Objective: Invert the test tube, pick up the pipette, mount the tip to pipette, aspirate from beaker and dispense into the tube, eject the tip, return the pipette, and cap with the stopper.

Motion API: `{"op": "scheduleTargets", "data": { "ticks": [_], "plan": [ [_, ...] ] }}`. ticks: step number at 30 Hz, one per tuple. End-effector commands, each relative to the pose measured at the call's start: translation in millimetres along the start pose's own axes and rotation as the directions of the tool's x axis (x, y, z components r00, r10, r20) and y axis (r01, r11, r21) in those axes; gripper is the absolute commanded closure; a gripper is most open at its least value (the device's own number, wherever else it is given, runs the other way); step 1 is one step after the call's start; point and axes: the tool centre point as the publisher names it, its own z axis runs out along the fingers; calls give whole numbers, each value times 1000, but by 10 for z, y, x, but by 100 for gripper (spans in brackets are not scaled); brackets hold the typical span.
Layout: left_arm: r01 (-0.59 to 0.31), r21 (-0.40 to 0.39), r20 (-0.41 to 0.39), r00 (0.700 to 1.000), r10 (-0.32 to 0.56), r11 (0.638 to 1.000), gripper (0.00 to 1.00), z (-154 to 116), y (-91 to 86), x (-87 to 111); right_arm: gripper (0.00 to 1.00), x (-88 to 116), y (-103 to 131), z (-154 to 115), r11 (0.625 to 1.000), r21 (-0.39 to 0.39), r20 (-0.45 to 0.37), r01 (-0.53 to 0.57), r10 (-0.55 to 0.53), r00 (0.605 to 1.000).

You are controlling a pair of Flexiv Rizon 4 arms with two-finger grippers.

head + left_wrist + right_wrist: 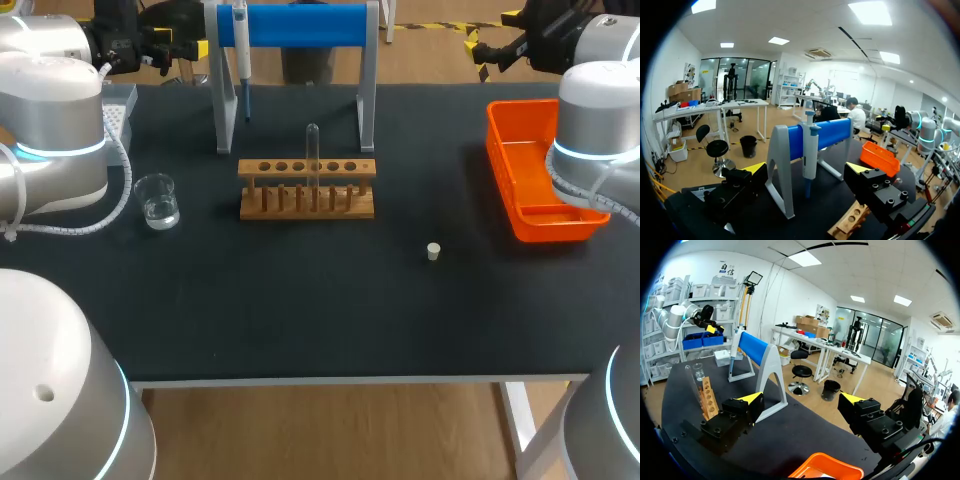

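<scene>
While the left claw (806, 169) gapes, the pipette (809, 147) hangs just ahead.

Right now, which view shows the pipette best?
Left wrist view: the pipette hangs full length on the blue stand, ahead of the left gripper. Head view shows it from above, farther off. Right wrist view: stand far off, pipette hard to make out.

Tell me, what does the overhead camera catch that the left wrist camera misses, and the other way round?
Only the overhead view shows the glass of water, the test tube standing in the wooden rack and the small stopper on the table. Only the left wrist view shows up close the left gripper, fingers spread wide, holding nothing. Both show the pipette hanging on the blue stand, that rack and the orange tray.
</scene>
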Motion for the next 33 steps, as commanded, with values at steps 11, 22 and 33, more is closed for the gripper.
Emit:
{"op": "scheduleTargets", "data": {
  "ticks": [11,22,33],
  "plan": [
    [0,2,0,1000,0,1000,0,-1,6,1,0,-3,1,3,1000,1,0,0,0,1000],
    [0,2,0,1000,0,1000,0,-1,6,1,0,-3,1,3,1000,1,0,0,0,1000],
    [0,2,0,1000,0,1000,0,-1,6,1,0,1096,-86,-205,1000,-27,-232,14,-19,973]
  ]
}}
